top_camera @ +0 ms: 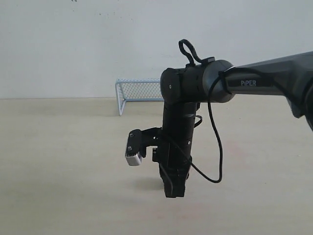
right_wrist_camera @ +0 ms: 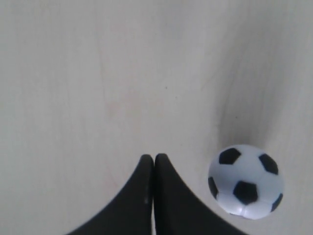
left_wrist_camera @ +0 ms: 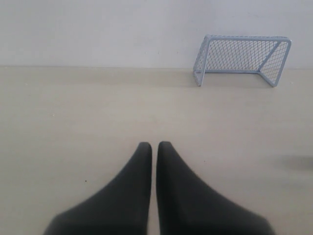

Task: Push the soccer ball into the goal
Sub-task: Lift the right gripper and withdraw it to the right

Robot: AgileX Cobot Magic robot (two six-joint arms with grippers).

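Observation:
The soccer ball (right_wrist_camera: pixel 246 181), white with black pentagons, rests on the pale tabletop just beside my right gripper (right_wrist_camera: pixel 154 157), which is shut and empty. In the exterior view that gripper (top_camera: pixel 174 192) points straight down at the table, and the arm hides the ball. The goal (top_camera: pixel 139 92), a pale blue frame with mesh, stands at the back against the wall, partly behind the right arm. In the left wrist view the goal (left_wrist_camera: pixel 242 58) sits far ahead and off to one side of my left gripper (left_wrist_camera: pixel 154 145), which is shut with nothing in it.
A pale wooden tabletop (top_camera: pixel 63 166) runs back to a white wall (top_camera: pixel 73 44). The right arm's black cable (top_camera: pixel 215 147) loops beside the wrist, and its camera (top_camera: pixel 134 149) sticks out toward the left. The left arm does not show in the exterior view.

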